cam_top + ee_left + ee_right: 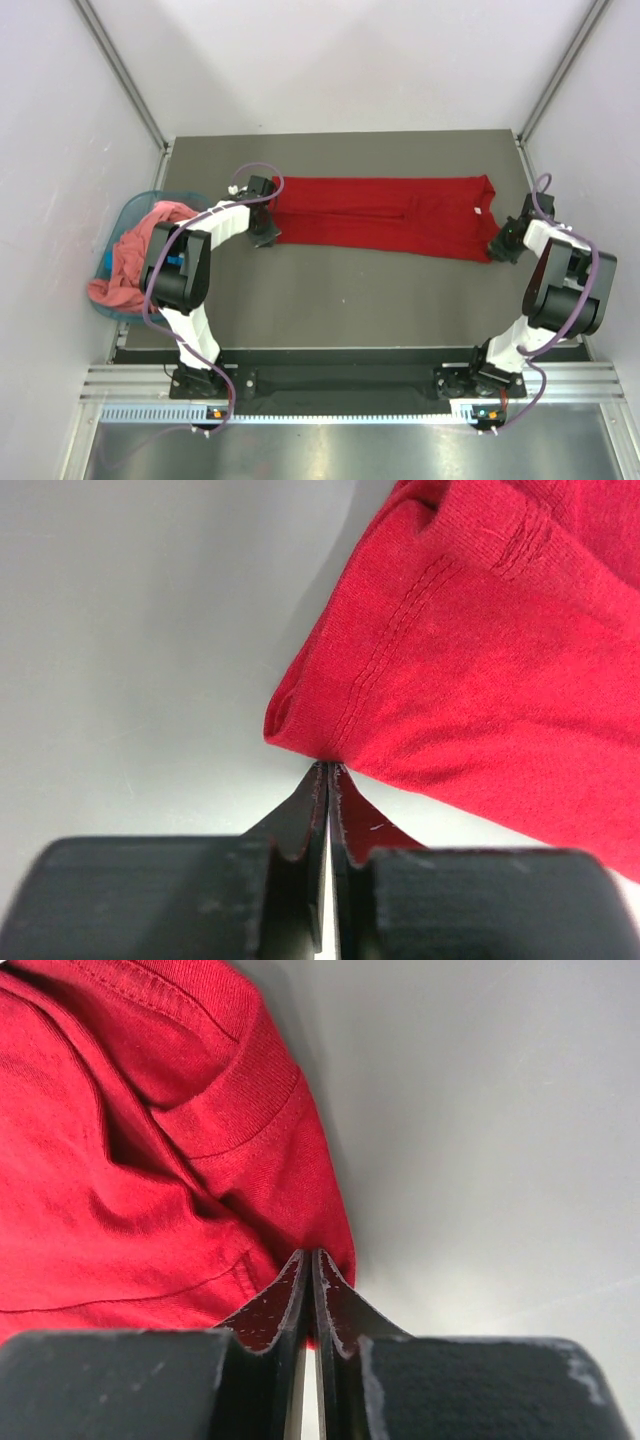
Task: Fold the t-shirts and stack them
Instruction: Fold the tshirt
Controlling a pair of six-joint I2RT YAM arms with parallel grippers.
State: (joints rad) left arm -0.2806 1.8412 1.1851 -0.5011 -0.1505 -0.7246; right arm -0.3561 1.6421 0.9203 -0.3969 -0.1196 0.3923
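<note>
Spanning dark table [340,295] — red t-shirt [380,215]; white walls [340,60]

On my overhead feed, a dark grey desk [350,290] sits boxed in by plain pale walls [340,60] on three sides. Aluminium posts [123,75] run up the two far corners. A slotted metal rail [350,385] lines the near edge, with a brushed steel sheet [350,450] beyond it. The light is soft and even.

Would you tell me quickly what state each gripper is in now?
Left gripper: closed, empty, at the hem of the plain deep red cloth t-shirt.
Right gripper: closed, pinching the same t-shirt near its collar.
</note>
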